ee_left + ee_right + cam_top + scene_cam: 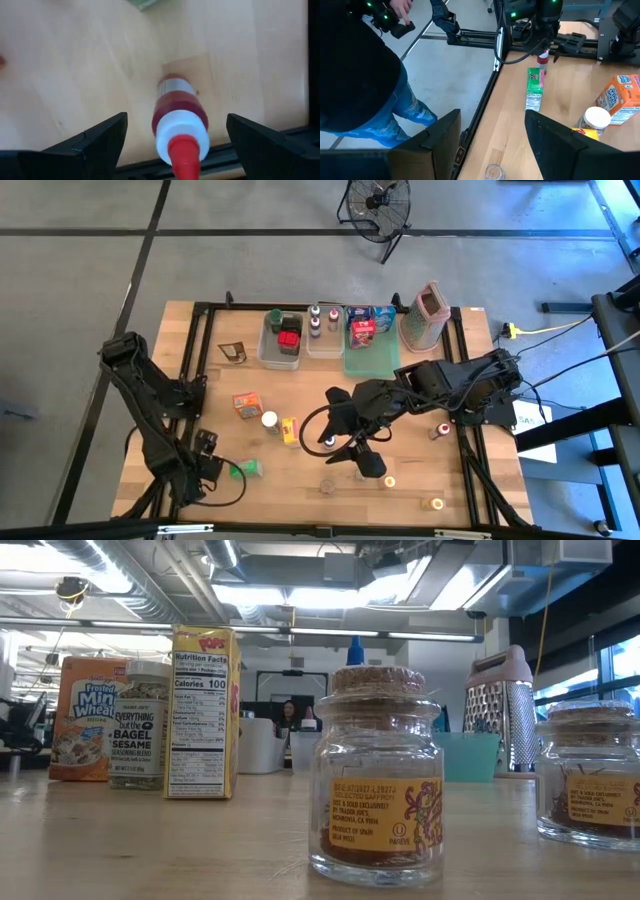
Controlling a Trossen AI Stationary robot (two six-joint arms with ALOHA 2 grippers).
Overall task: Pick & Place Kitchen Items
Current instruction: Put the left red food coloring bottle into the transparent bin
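Note:
A small bottle with a red cap, a white neck and red contents stands upright on the wood near the table's near left corner. My left gripper hangs over it, pointing down and open, one finger on each side with a gap to the bottle. The right wrist view shows that bottle under the left gripper, with a green box lying flat beside it. My right gripper is raised over the table's middle, open, with nothing between its fingers.
An orange box, a white-lidded jar and a yellow box stand mid-table. Cork-topped jars dot the near right. Clear tubs, a green tray and a grater line the far edge. A person stands beside the table.

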